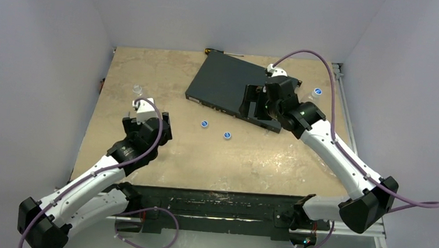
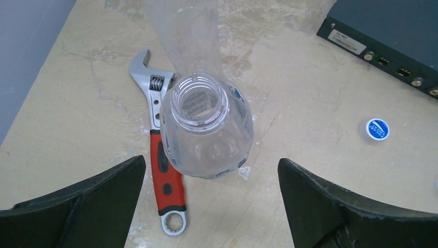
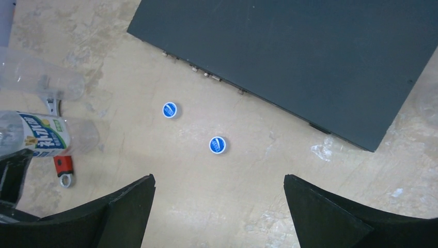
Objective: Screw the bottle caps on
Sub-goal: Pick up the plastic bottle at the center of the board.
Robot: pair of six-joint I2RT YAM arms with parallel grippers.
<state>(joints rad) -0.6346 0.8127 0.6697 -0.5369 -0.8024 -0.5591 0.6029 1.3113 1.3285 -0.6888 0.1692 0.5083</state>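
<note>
Wide view first: the mottled beige surface (image 1: 249,161) fills the overhead frame, and the flat black rectangular box (image 1: 226,83) sits angled in its upper middle.

Now the arms. The left end effector (image 2: 210,161), at centre left in the overhead view, has its fingers spread wide. They stand on either side of a bottle and neither touches it. The right end effector (image 3: 219,178) is up by the box's right end, and it too is spread wide, with bare surface between its fingers.

On to the bottles! A small clear plastic bottle (image 2: 206,139) stands upright in the centre of the left wrist view, its neck open with no cap on it. A second clear bottle (image 2: 188,31) rises just behind it at the top of the frame.

Beside the first bottle, towards the lower left, lies a silver wrench with a red handle (image 2: 164,175), partly hidden by the bottle.

And the smallest: two round white caps with blue centres, one (image 1: 204,123) and the other (image 1: 227,135), lie loose mid-surface just below the box and near each other.
</note>
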